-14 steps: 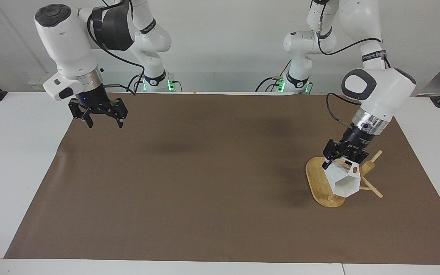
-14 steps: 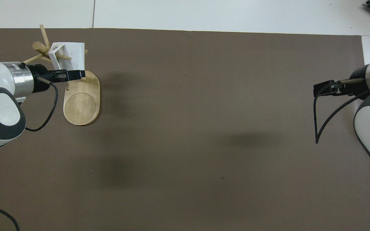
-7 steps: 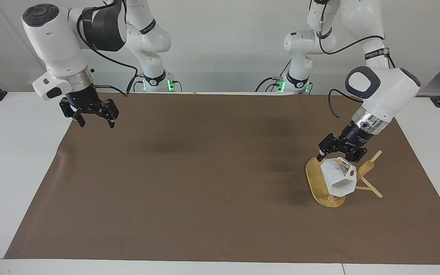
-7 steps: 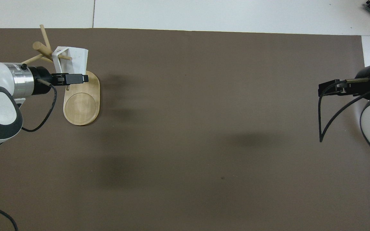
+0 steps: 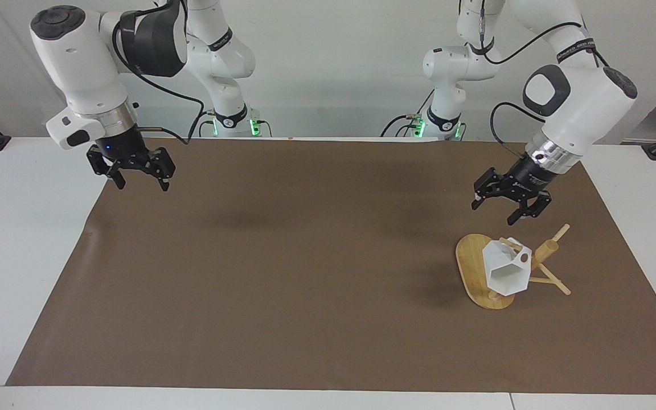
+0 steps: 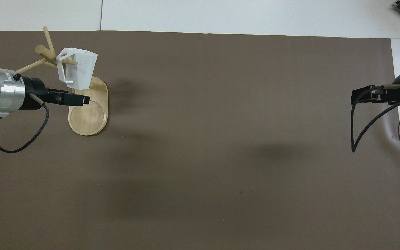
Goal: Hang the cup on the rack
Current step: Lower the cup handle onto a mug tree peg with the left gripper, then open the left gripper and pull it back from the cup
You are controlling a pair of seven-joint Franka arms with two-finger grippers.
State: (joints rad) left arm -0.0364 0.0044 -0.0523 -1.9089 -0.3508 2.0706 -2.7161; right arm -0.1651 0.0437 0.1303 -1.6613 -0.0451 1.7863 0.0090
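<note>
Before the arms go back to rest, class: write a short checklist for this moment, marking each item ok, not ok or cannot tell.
1. The cup hangs by its handle on a peg of the rack: ok.
2. Left gripper open, above the cup, not touching it: ok.
3. Rack base flat on the mat: ok.
4. Cup seated well down the peg: cannot tell.
5. Right gripper open, empty, waiting over the right arm's end: ok.

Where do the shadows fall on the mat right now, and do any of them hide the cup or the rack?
Facing view: soft dark patches lie on the mat, one beside the rack; the cup stays evenly lit. Overhead view: broad blurred shadows mid-mat, none over the cup or the left gripper.
</note>
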